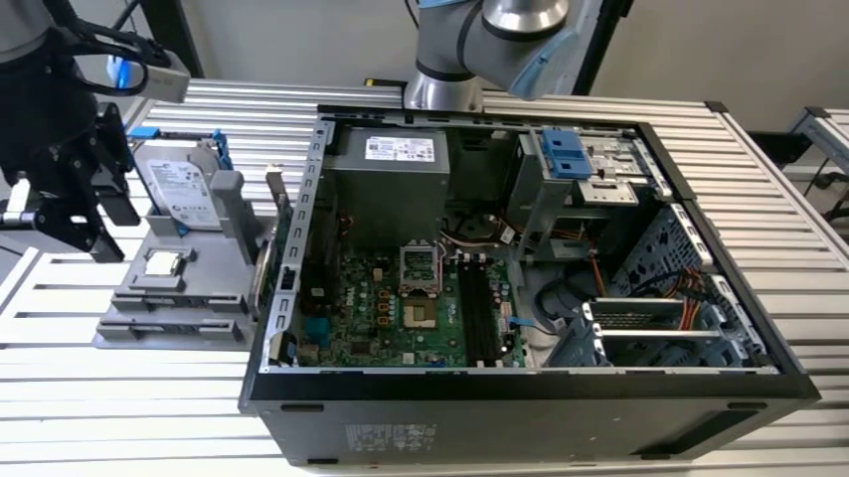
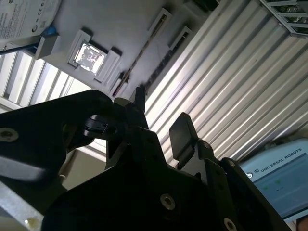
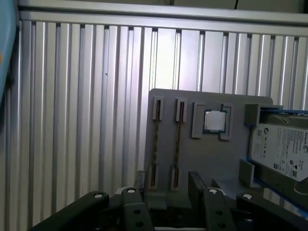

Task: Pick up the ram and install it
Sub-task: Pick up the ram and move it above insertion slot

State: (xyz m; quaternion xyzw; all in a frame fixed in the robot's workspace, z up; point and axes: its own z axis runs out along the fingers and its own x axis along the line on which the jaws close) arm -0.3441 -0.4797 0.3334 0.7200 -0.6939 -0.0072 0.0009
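Right, from the exterior view I see the gripper (image 1: 95, 214) hanging over the slatted table (image 1: 119, 397) at that view's left, just beside the grey parts holder (image 1: 199, 298). Its fingertips are lost against the black body, and I cannot pick out the ram there. The open computer case (image 1: 531, 397) with its motherboard (image 1: 358, 318) stands on the holder's other side.

In the second wrist view the fingers (image 2: 180, 131) stand apart with nothing between them. The ram (image 2: 139, 58) is only a thin edge-on strip in the holder, near the processor chip (image 2: 89, 57).

In the first wrist view the ram stands on edge in the slot farthest from the hard drive (image 3: 284, 149), which the frame cuts off. A second strip beside it I cannot identify
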